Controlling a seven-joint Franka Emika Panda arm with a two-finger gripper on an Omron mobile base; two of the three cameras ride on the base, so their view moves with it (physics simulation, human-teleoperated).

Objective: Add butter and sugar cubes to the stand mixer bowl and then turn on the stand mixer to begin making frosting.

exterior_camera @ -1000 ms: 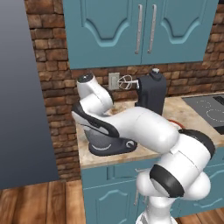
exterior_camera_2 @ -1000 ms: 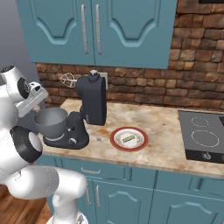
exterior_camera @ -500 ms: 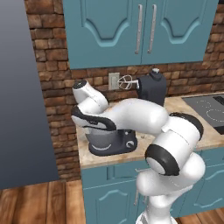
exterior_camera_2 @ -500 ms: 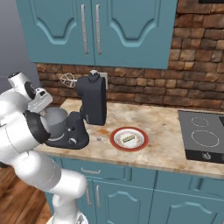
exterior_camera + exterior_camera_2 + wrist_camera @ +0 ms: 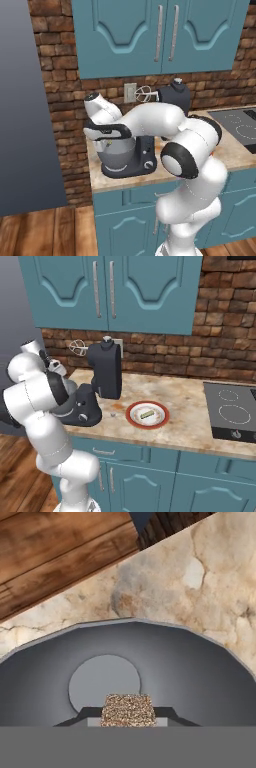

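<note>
sugar cube (image 5: 127, 710): speckled brown-white grainy block, square-edged, pinched between the two dark tips at its side faces; judged light, rigid but crumbly, so a gentle grip low on flat sides.
gripper (image 5: 128, 717): fingers narrow, closed on the cube; hangs above the bowl.
stand mixer bowl (image 5: 200, 677): directly below the fingertips, matte grey metal, smooth round wall tapering to a flat pale base disc; judged stiff, slick inside.
stand mixer (image 5: 104, 376): dark charcoal, bulky head tilted up, wire whisk, beyond the fingers.
plate (image 5: 147, 414): red-rimmed, holds a small butter stick, well off to the side of the fingers.
counter (image 5: 220, 587): mottled beige stone.
</note>
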